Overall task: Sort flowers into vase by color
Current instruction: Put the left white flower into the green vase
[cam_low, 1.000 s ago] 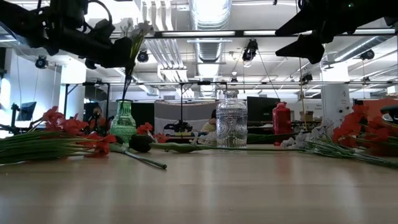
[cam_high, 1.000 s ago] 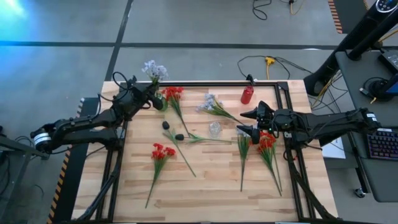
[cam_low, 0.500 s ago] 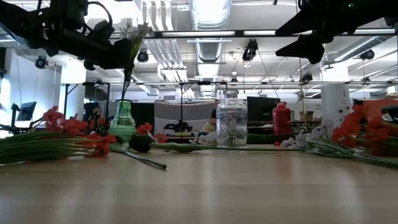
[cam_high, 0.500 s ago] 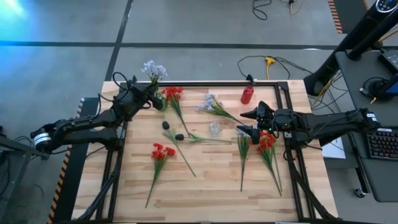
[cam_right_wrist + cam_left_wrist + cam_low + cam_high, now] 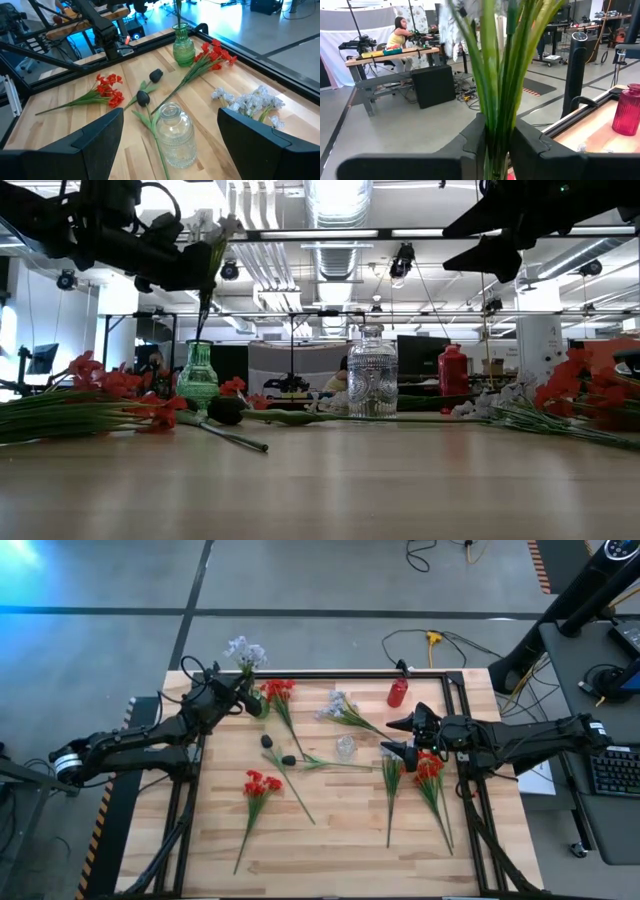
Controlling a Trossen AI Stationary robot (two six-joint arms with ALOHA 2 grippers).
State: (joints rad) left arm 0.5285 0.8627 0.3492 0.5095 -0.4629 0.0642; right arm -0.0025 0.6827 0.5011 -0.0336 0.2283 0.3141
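1. The left gripper (image 5: 496,145) has its two fingers close against the green stems of a pale lavender spray (image 5: 247,652), directly above the green vase (image 5: 197,376); whether it grips or has just let go, I cannot tell.
2. The stem tips appear to sit in the green vase's mouth.
3. To do this well, part the fingers fully, then draw back level, away from the upright stems, so they are not dragged out.
4. The right gripper (image 5: 404,736) hangs wide open and empty, well right of the green vase and also right of the clear vase (image 5: 174,134).
5. Red flowers (image 5: 262,784) lie on the table (image 5: 330,850), well in front of the green vase.
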